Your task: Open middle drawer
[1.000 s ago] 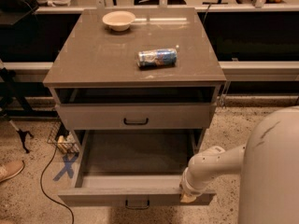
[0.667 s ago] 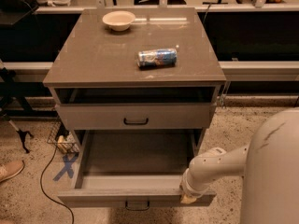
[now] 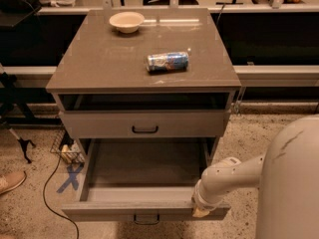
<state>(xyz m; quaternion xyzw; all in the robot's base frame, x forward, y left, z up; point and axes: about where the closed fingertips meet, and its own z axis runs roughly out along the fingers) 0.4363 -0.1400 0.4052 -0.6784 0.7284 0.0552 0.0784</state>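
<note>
My own pale body point(image 3: 291, 183) fills the lower right corner and cuts off the floor on that side. The desk point(image 3: 99, 63) stands ahead of me. The middle drawer point(image 3: 144, 166) is drawn well out from under it toward me, its plain grey inside open to view, and I judge the pull close to done. The drawer above it point(image 3: 99, 124) sits shut.

My arm point(image 3: 234, 171) reaches in from the right. My gripper point(image 3: 201, 211) is at the right end of the middle drawer's front edge, well away from the centre. Pulling from that corner could rack the drawer on its runners, so any last travel should be straight back and slow, stopping before the slides run out. A can point(image 3: 168, 61) lies on its side on the desk top with a bowl point(image 3: 126, 21) behind it, so I should avoid jolts.

The small black handle point(image 3: 146, 218) shows plainly on the front, and it seems to belong to this drawer. My wrist covers the jaws. I cannot tell how far they are parted, or whether they grip the front edge or merely rest against it.
</note>
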